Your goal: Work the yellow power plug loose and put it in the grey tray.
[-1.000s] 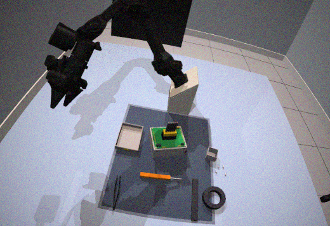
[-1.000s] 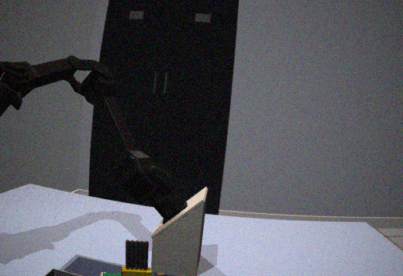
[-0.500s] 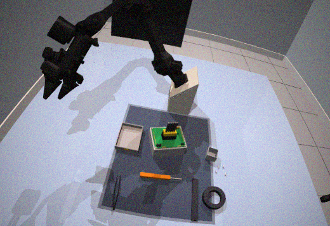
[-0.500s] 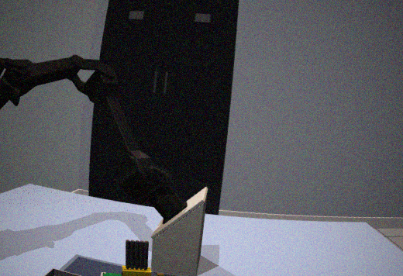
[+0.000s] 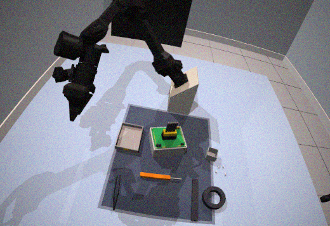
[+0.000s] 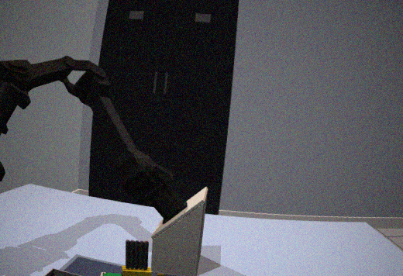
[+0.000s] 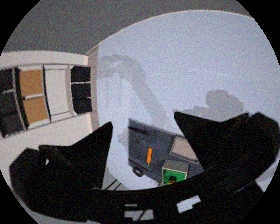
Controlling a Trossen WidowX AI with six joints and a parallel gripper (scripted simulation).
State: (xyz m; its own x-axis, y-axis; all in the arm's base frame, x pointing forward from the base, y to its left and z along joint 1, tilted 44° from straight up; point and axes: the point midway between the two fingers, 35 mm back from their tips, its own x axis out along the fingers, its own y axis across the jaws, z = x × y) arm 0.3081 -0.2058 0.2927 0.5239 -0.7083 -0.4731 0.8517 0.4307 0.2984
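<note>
Evidently, the task stood at its opening stage, with loosening, lifting, placing and release all remaining.

Top view: the yellow power plug [image 5: 169, 134] [image 6: 136, 271] [image 7: 173, 180] sat on the circuit board [image 5: 158, 141] [image 6: 113, 274] [image 7: 180, 176], its dark leads [image 5: 171, 126] [image 6: 136, 254] upright. The grey tray [image 5: 130, 137] [image 6: 56, 272] [image 7: 185, 149] lay beside the board, on the side toward the left edge of the surface [image 5: 247, 121] [image 6: 291, 241] [image 7: 201, 45], with no plug inside. The end effector [image 5: 73, 117] [image 7: 143, 119] hung well apart from the plug, toward the surface's left edge. Its fingers overlapped in this projection, which concealed their gap.

Exterior view: the arm [image 5: 152, 39] [image 6: 120, 121] reached out of frame at the left, so the end effector's pose could not be made out. The bottom border cut off the board and most of the tray; the plug's top and leads showed, but its seating in the socket did not.

Wrist view: the fingers stood wide apart with nothing between them. Board and tray appeared small beyond the fingers, the plug barely resolved. The socket joint was indistinct throughout; the next move presumably called for an approach to the plug, followed by gentle rocking.
</note>
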